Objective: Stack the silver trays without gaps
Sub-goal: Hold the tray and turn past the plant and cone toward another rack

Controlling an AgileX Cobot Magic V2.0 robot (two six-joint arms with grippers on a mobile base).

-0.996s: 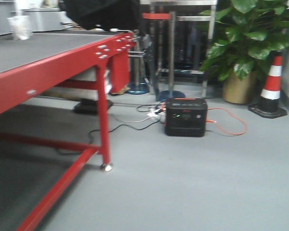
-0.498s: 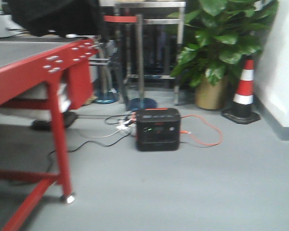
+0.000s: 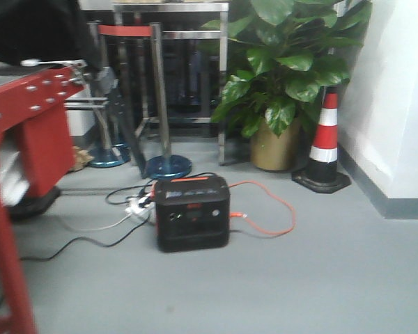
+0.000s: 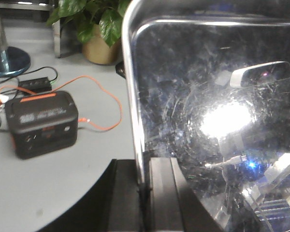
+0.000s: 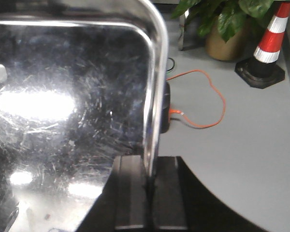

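L gripper [image 4: 146,193]: two dark fingers [image 4: 128,195] closed tight on the raised rim of the silver tray [image 4: 208,121], one finger each side of the rim. R gripper [image 5: 149,188]: same pinch on a tray rim, tray lying to its left. Whether both wrist views show one tray cannot be told.

Tray: polished metal, mirror-bright, finely scratched all over, w/ rounded corners and a rolled rim; lamp glare and robot parts reflect in its face. It is held off the floor [image 3: 320,278], in the air, gripped at a side edge in each wrist view. Gripped rims run straight away from each wrist cam. Near and inner edges are cropped, so long axis cannot be told.

Beyond, on the floor: black power station [image 4: 41,123], orange cable [image 4: 106,96], potted plant [image 3: 279,83], traffic cone [image 3: 324,139], red table [image 3: 28,118] at far left.
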